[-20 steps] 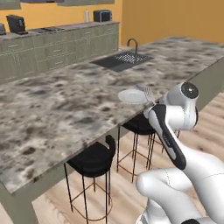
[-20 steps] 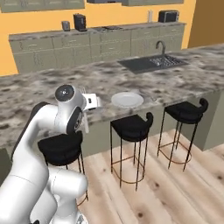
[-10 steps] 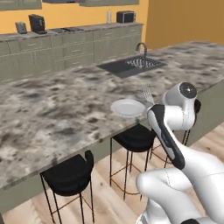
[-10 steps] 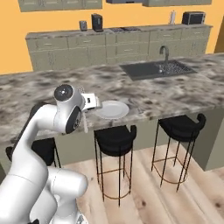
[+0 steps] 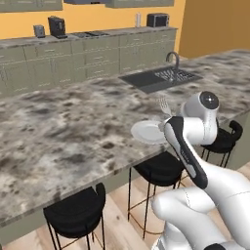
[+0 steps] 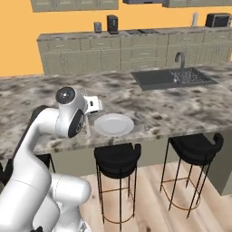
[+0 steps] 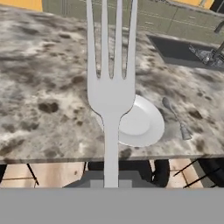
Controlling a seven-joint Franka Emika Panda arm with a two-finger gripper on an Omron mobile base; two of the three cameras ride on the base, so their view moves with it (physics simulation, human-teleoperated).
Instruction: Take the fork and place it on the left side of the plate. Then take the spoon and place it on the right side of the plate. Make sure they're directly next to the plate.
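Note:
My gripper (image 7: 110,182) is shut on the fork (image 7: 110,87), which points straight ahead of the hand with its tines up over the stone island. In the left base view the fork's tines (image 5: 163,104) show just beyond my arm, above the right side of the plate. The small round white plate (image 7: 141,123) lies near the island's front edge, just right of the fork's line in the hand view; it also shows as the plate (image 5: 148,132) and the plate (image 6: 113,124) in the base views. The spoon (image 7: 175,116) lies on the counter to the right of the plate.
A dark sink (image 5: 158,78) with a faucet (image 6: 180,60) is set in the island beyond the plate. Black stools (image 6: 117,159) (image 6: 195,146) stand under the front edge. A back counter with appliances (image 5: 57,27) runs along the orange wall.
The whole scene has shifted in both base views, so the base has driven; the island and plate sit nearer now. The gripper stays shut on the fork.

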